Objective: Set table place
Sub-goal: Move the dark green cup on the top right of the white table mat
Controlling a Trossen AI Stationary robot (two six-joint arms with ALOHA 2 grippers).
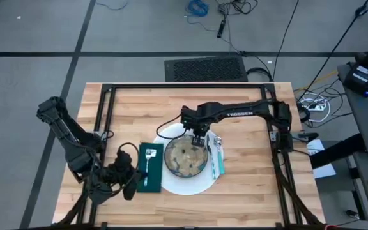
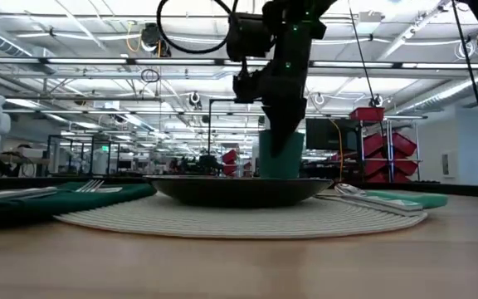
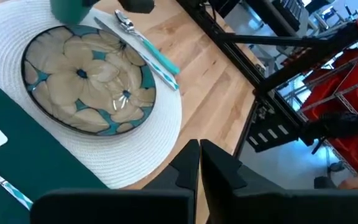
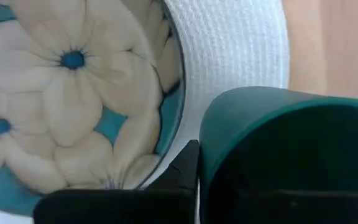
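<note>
A flower-patterned plate (image 1: 185,158) sits on a round white placemat (image 1: 190,186) on the wooden table (image 1: 254,185). A dark green napkin (image 1: 151,182) with a fork (image 1: 149,160) lies left of the plate. A spoon and a knife (image 1: 218,156) with teal handles lie to its right. My right gripper (image 1: 199,135) is above the plate's far rim, shut on a green cup (image 4: 278,143). In the low view the plate hides the cup's (image 2: 279,156) base. My left gripper (image 3: 199,165) is shut on nothing, just left of the napkin (image 3: 36,162) near the table's front edge. My right gripper holds the green cup at its rim (image 4: 210,134), coming from above with the fingers pointing down. One finger (image 4: 182,171) lies against the outside of the cup's wall. The cup hides the other finger. The cup stands upright; whether its base rests on the placemat I cannot tell.
The table's black metal frame (image 1: 171,88) runs along the far and side edges. Bare wood lies right of the cutlery and along the far side. Beyond the table are a floor grate (image 1: 204,68) and cables.
</note>
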